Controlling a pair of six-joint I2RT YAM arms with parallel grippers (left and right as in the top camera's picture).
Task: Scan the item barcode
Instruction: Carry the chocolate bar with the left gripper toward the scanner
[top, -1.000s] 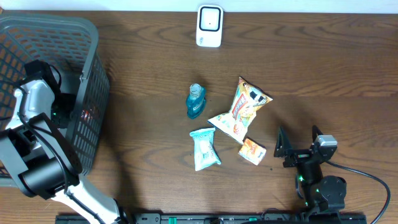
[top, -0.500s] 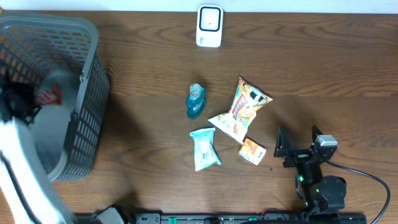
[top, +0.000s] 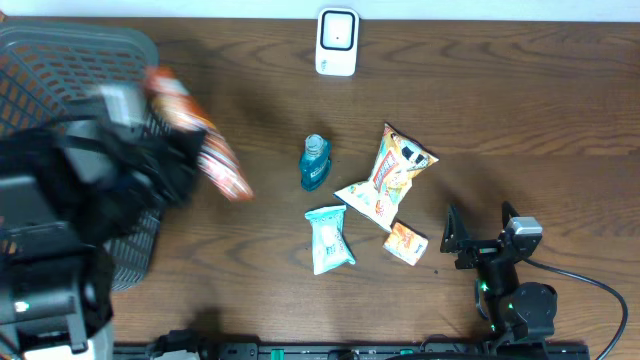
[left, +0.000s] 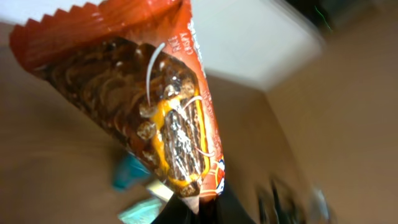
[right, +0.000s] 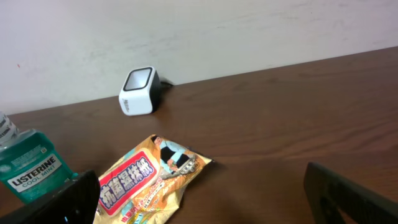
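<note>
well, the left pincer (left: 205, 205) is clamped on the middle of the orange packet (top: 205, 150), which hangs in the air just beside the basket (top: 60, 60), above the counter (top: 520, 110) and well apart from the scanner (top: 337, 42). the right pincer (top: 480, 240) sits wide and empty at the near edge.

what worries me: it is held by its middle only, so a quick swing could let it flap or slip out, and i see no barcode on the printed face, so it may reach the scanner facing the wrong way. the bottle (top: 315, 162) stands near its path too.

from overhead, blurred, its long axis runs on a slant, one end by the basket rim, the other pointing toward the bottle.
</note>
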